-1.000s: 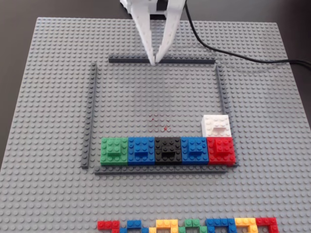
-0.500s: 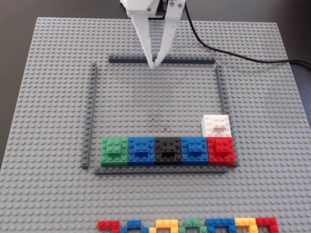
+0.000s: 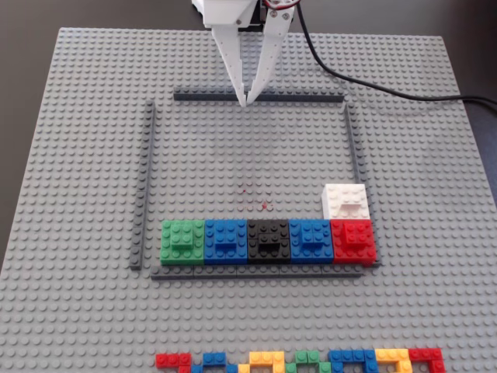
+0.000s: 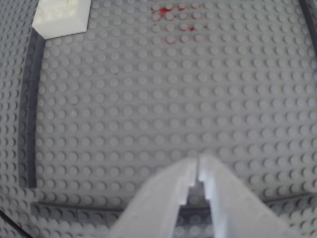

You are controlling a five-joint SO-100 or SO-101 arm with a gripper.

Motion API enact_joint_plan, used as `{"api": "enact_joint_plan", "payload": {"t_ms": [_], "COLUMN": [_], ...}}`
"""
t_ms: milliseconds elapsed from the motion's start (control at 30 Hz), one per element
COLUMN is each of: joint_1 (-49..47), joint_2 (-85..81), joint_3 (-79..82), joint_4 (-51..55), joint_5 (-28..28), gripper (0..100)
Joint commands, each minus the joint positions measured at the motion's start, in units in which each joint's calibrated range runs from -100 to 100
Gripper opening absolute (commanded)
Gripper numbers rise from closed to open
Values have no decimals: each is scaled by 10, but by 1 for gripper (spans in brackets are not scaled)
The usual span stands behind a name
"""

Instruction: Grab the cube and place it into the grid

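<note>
Because the end effector (image 3: 246, 101) hangs with its two white fingers drawn together to a point and nothing between them, the fixed view reads as a moment with no cube in hand: the tips sit right at the far dark grey rail (image 3: 260, 97) of the square frame, above the grey studded baseplate (image 3: 78, 155). Well toward the camera from the tips, and off to the view's right, the white cube (image 3: 345, 201) sits inside the frame, tight against the right rail (image 3: 355, 155) and touching the red brick (image 3: 353, 239) at the end of the row of green, blue, black, blue and red bricks; that row looks like the filled first line of the grid, so the white piece appears to start the second line. The cube looks nearly square from above, with no clear long axis, its edges parallel to the rails. Further toward the camera, a strip of small mixed-colour bricks (image 3: 303, 360) lies at the baseplate's near edge. In the wrist view the closed fingers (image 4: 218, 198) enter from the bottom edge with only a hairline seam between them, the white cube (image 4: 62, 17) far ahead at the upper left beside a rail, and faint red marks (image 4: 173, 22) ahead near the top centre.
</note>
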Motion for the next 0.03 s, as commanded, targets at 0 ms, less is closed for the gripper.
{"api": "enact_joint_plan", "payload": {"t_ms": [0], "joint_1": [1], "joint_2": [-20], "joint_3": [5], "joint_4": [0], "joint_5": [-2], "gripper": [0]}}
